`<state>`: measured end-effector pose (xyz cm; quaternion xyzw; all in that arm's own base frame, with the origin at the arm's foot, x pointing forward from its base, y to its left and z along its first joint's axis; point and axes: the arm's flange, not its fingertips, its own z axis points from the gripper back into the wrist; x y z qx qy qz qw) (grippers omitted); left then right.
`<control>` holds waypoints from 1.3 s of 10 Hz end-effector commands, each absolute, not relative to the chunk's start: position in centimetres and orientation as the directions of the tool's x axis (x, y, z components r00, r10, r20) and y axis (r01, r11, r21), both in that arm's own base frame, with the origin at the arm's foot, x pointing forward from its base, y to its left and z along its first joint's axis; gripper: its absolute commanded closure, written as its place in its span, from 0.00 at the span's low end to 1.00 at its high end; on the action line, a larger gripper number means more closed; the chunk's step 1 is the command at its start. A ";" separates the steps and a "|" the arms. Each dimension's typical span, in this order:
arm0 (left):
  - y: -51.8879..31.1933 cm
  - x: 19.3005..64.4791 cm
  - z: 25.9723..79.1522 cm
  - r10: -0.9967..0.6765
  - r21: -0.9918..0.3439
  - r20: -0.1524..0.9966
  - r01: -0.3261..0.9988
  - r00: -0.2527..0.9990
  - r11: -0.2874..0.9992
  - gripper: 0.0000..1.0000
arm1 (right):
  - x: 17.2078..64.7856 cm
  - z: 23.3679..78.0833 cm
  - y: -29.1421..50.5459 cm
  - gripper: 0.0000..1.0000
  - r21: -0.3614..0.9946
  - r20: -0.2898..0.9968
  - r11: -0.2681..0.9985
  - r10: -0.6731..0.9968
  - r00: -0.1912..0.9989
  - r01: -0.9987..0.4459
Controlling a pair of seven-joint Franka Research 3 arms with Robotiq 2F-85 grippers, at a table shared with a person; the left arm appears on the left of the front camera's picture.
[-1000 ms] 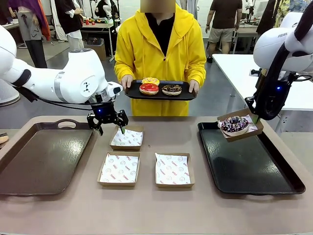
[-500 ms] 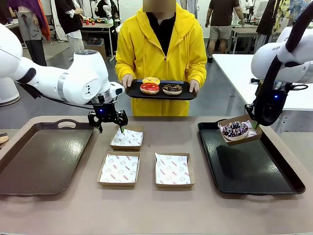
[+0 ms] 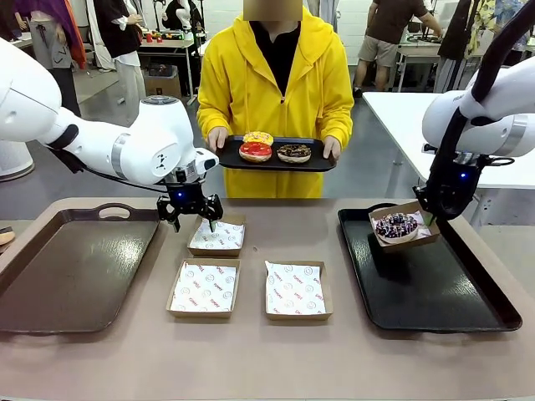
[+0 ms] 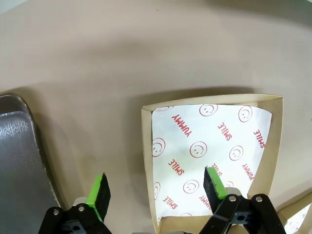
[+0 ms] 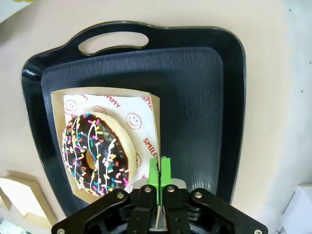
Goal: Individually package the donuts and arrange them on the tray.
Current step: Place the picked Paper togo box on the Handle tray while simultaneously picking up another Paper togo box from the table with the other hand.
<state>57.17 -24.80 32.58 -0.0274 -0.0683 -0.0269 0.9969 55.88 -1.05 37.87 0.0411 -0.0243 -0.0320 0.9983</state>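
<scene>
Box (image 3: 415, 243) with donut (image 3: 395, 225) lowered over tray's (image 3: 435, 294) far end.

Bright, even overhead light; soft, diffuse shadows lie on the counter (image 3: 251, 359). Front view sharp throughout; wrist views bow toward their edges, curving the rim of the black tray (image 5: 234, 97).

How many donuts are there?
4: yellow donut, red donut and chocolate donut on the person's tray; sprinkled donut in the box held by the right tool.
</scene>
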 end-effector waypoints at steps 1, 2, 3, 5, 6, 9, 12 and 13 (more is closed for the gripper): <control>-25.6 57.8 32.5 -0.029 -0.012 0.152 0.032 0.988 0.999 0.00 | 57.2 37.2 -1.6 0.99 0.127 0.027 0.990 -0.058 0.998 0.054; -25.5 57.8 32.4 -0.033 -0.012 0.150 0.035 0.988 0.999 0.00 | 57.6 36.7 -1.7 0.99 0.131 0.013 0.989 -0.063 0.998 0.061; -25.5 57.8 32.3 -0.035 -0.012 0.149 0.037 0.988 0.999 0.00 | 57.9 36.3 -1.8 0.99 0.134 -0.001 0.989 -0.067 0.998 0.066; -25.5 57.8 32.3 -0.037 -0.011 0.146 0.039 0.989 0.999 0.00 | 58.1 35.7 -1.8 0.99 0.134 -0.017 0.989 -0.069 0.997 0.071; -25.5 57.8 32.2 -0.038 -0.009 0.147 0.040 0.988 0.999 0.00 | 58.1 35.7 -1.8 0.99 0.136 -0.018 0.988 -0.069 0.997 0.071; -25.5 57.8 32.1 -0.042 -0.018 0.136 0.044 0.990 0.999 0.59 | 58.0 35.6 -1.8 0.39 0.153 -0.032 0.987 -0.040 0.999 0.044; -25.4 57.7 32.0 -0.047 -0.012 0.132 0.049 0.990 0.999 0.64 | 57.8 35.5 -1.9 0.00 0.165 -0.033 0.985 -0.049 0.998 0.054; -25.4 57.7 32.0 -0.049 -0.011 0.131 0.050 0.990 0.999 1.00 | 57.7 35.6 -1.9 0.00 0.169 -0.032 0.984 -0.054 0.998 0.058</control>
